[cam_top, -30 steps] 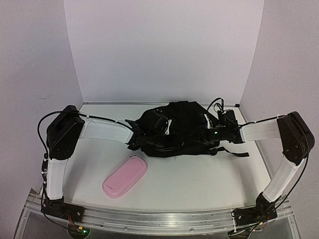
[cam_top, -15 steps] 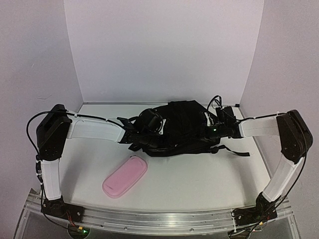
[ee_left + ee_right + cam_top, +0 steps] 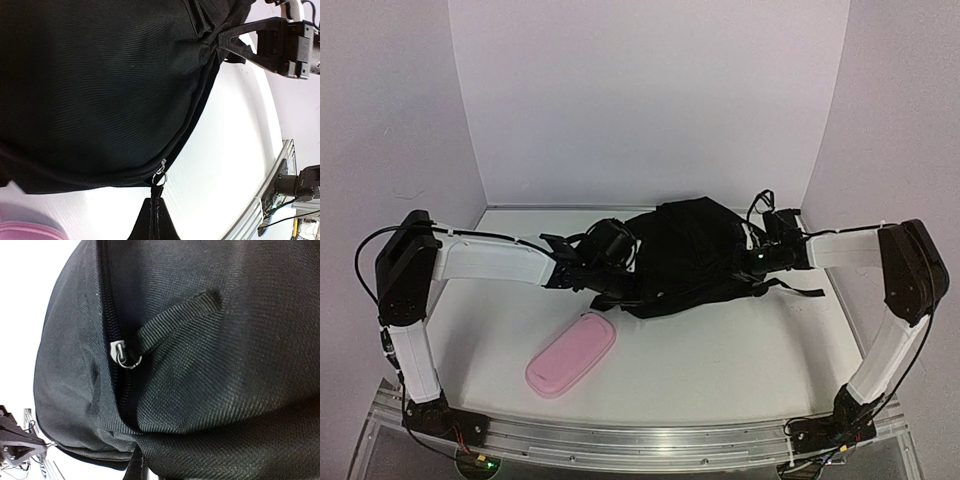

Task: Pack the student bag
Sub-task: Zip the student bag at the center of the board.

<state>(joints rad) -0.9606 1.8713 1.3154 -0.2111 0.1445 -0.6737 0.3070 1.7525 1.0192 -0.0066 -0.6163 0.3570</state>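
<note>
Backpack (image 3: 685,250) lies mid-tabletop (image 3: 740,370), toward the far edge. Left end effector (image 3: 625,275) is clamped on its zip pull (image 3: 155,220). Right end effector (image 3: 222,40) is pinched onto fabric at the opposite side, probably bracing so the zip slides. Pencil case (image 3: 571,354) lies apart, front-left.

- A pink pencil case (image 3: 571,356) lies slantwise at 7 o'clock on the table.
- The white table (image 3: 740,350) is bare around it.
- An aluminium rail (image 3: 650,440) runs along 6 o'clock.
- White backdrop panels (image 3: 650,100) stand at 12 o'clock.
</note>
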